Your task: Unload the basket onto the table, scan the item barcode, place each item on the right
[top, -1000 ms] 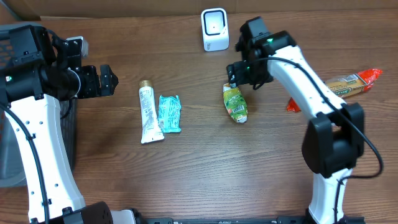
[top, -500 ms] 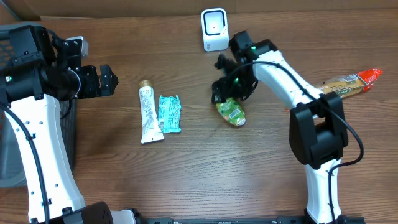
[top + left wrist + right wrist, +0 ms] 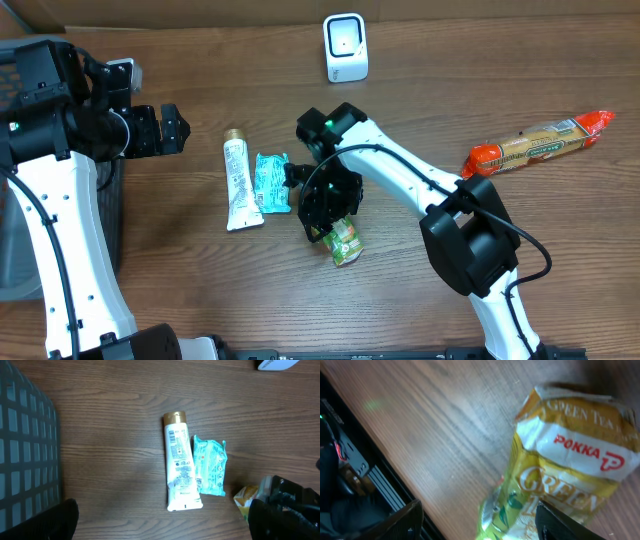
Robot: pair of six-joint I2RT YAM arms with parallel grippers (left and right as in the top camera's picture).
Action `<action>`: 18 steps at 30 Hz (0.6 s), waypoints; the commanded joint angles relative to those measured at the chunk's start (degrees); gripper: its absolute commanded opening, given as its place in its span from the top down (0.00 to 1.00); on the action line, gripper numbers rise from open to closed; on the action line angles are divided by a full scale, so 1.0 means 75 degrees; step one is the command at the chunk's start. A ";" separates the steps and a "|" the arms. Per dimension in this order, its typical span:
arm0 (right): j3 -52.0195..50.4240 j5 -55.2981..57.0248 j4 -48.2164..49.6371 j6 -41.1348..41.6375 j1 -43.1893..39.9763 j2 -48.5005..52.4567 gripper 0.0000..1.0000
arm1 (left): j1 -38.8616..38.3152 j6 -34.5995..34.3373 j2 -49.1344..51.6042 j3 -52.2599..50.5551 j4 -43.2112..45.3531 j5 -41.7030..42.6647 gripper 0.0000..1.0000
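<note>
Relocated since the earlier frames: the right arm is now reaching down from beside the scanner toward the front middle of the table (image 3: 420, 310), and the green tea pack (image 3: 346, 242) is lying nearer the front edge than before.

Item 1, green tea pack: it is lying flat on the wood, nearest the front, just below the right gripper (image 3: 325, 218). In the right wrist view its yellow face (image 3: 570, 465) is showing the brand lettering, and no barcode is showing on that side.

Item 2, right gripper: it is pointing down over the pack. Its fingers (image 3: 402, 522) are standing spread, the pack is lying below them, mostly under one finger, and the other finger is keeping clear of the pack's edge, with bare wood in the gap.

Item 3, white tube (image 3: 238, 185), gold cap pointing away: it is lying left of centre, printed side up.

Item 4, teal packet (image 3: 272, 182): it is lying just beside the tube, on its right, touching or nearly so.

Item 5, left gripper (image 3: 176, 127): it is hovering left of the tube, well apart from it, jaws spread wide and holding nothing.

Item 6, dark mesh basket (image 3: 25, 450): it is sitting at the left edge.

Item 7, red-ended biscuit pack (image 3: 540, 143): it is lying far right.

Item 8, white scanner (image 3: 346, 47): it is standing upright at the far edge.
</note>
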 commanded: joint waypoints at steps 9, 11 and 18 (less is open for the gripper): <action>-0.0006 0.1711 -0.0586 0.2162 -0.0501 -0.0204 0.21 | -0.0009 0.0198 0.0052 0.0082 0.0009 -0.0017 0.01; -0.0224 0.0915 -0.0568 0.1547 -0.0458 -0.0201 0.18 | -0.0009 0.0198 0.0052 0.0082 0.0006 -0.0017 0.00; -0.0860 0.0143 -0.0329 0.0813 -0.0219 -0.0201 0.00 | -0.0009 0.0198 0.0052 0.0082 0.0006 -0.0020 0.01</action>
